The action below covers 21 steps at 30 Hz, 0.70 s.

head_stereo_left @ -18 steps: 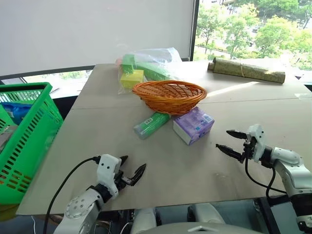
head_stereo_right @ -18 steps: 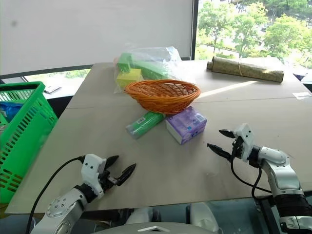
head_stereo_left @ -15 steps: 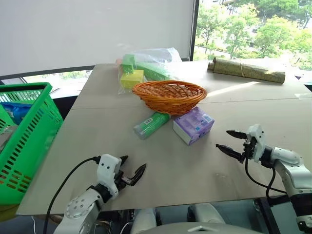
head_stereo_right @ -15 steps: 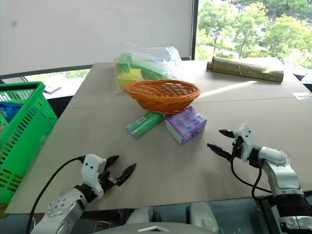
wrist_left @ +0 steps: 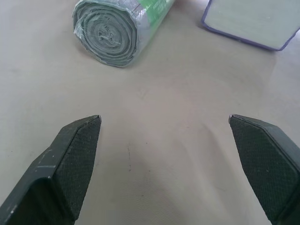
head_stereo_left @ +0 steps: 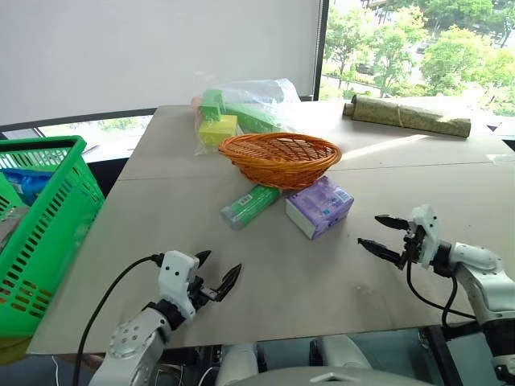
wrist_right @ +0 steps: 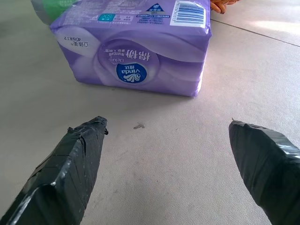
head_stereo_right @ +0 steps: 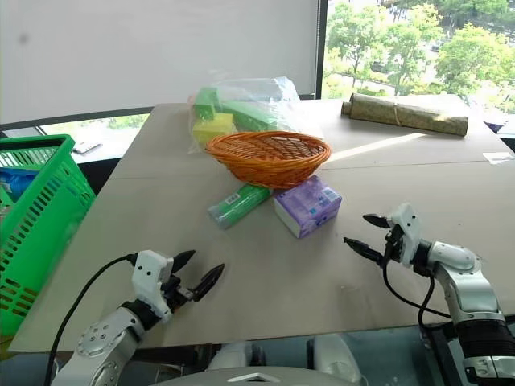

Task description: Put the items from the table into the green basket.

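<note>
Slight change only since the earlier frames: left gripper [head_stereo_left: 216, 280] edged a little up and forward over the near left of the table [head_stereo_left: 161, 209]; right gripper [head_stereo_left: 386, 235] shifted barely at all. No item moved.

Both grippers spread wide, empty, hovering just above the tabletop. Left wrist view: roll [wrist_left: 117, 28] ahead and apart from the fingers [wrist_left: 77, 150], end face toward the camera. Right wrist view: pack [wrist_right: 138, 49] straight ahead between the finger lines, not touched.

Roll [head_stereo_left: 250, 205] and pack [head_stereo_left: 319, 206] lying mid-table, just beside each other, just near of the wicker basket [head_stereo_left: 279, 157]. Green basket [head_stereo_left: 44, 233] off the left edge of the table, well apart from both items; something blue inside, not identifiable. Clear bag [head_stereo_left: 241, 108] of goods and a rolled mat [head_stereo_left: 406, 115] at the far side.

Judgement: task not begun; approach stage. Right gripper better lined up for the pack, left for the roll. Long carry leftward to the basket likely for the pack.
</note>
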Each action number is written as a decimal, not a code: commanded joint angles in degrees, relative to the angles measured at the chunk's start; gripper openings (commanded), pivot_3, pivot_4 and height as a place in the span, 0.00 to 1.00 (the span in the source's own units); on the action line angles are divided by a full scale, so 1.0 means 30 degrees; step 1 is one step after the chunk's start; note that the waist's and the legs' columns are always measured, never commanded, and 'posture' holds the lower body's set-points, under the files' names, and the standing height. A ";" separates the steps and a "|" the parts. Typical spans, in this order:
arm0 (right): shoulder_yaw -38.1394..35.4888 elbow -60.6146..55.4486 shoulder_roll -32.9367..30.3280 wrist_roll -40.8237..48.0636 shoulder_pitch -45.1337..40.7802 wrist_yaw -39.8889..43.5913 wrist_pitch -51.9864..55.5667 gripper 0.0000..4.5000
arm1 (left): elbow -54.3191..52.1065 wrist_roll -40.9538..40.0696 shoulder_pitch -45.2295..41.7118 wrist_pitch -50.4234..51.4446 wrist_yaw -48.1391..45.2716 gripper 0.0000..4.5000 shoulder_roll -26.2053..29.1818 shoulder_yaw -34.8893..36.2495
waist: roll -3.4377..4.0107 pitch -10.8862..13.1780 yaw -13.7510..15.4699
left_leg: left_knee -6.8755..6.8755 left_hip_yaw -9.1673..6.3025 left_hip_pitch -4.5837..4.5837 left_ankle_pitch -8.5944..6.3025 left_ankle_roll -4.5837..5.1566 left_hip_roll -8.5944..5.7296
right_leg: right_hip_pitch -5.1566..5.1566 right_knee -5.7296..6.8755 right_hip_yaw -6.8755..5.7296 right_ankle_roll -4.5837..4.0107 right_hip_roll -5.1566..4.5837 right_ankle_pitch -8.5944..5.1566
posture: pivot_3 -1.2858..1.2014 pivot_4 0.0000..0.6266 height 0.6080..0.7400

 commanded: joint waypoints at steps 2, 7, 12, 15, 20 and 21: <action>-0.0584 -0.0457 -0.0392 0.0446 -0.0397 0.0248 0.0174 1.00 | -0.0193 -0.0128 0.0020 -0.0597 -0.0147 0.99 -0.0086 0.0146 | 0.0000 0.0000 0.0005 | 0.0000 -0.0001 0.0000 0.0000 0.0000 0.0000 | 0.0000 0.0000 -0.0001 0.0001 0.0001 -0.0001 | 0.46 0.00 1.00; -0.0453 -0.1391 -0.0502 0.0685 -0.1241 0.0086 0.1074 1.00 | -0.0626 -0.0515 0.0323 -0.1622 -0.0923 0.99 0.0197 0.0742 | 0.0005 -0.0002 -0.0025 | 0.0000 0.0002 0.0001 0.0000 0.0000 0.0001 | 0.0000 0.0000 0.0004 0.0000 0.0001 0.0000 | 0.46 0.00 1.00; 0.0247 -0.2549 -0.0565 0.0410 -0.5544 -0.1013 0.3071 1.00 | -0.2193 -0.4799 0.0997 -0.2509 -0.3568 0.99 0.0469 0.3071 | 0.0038 0.0002 -0.0132 | 0.0000 0.0048 0.0002 -0.0001 -0.0002 0.0039 | -0.0032 0.0006 0.0021 0.0000 0.0005 0.0005 | 0.47 0.00 1.00; 0.1379 -0.2353 -0.0470 0.0242 -0.8050 -0.0084 0.3647 1.00 | -0.2471 -0.4996 0.0820 -0.2538 -0.3802 0.99 0.0914 0.3447 | 0.0031 -0.0011 0.0036 | -0.0006 0.0038 0.0028 0.0000 -0.0001 0.0034 | -0.0014 0.0008 0.0015 0.0001 0.0020 0.0000 | 0.47 0.00 1.00; 0.3818 -0.0871 0.0723 -0.0619 -1.2189 0.1253 0.3820 1.00 | -0.3221 -0.5170 0.0012 -0.2290 -0.3805 0.99 0.1684 0.3295 | 0.0028 -0.0011 0.0204 | -0.0009 0.0024 -0.0020 0.0001 0.0001 0.0032 | -0.0025 -0.0010 0.0013 -0.0013 0.0030 0.0005 | 0.48 0.00 1.00; 0.4220 -0.0389 0.1149 -0.0678 -1.2839 0.1471 0.3915 1.00 | -0.3375 -0.5234 -0.0274 -0.2191 -0.3558 0.99 0.1689 0.3263 | 0.0028 -0.0011 0.0240 | -0.0009 0.0024 -0.0023 0.0000 0.0001 0.0032 | -0.0024 -0.0014 0.0012 -0.0013 0.0029 0.0005 | 0.49 0.00 1.00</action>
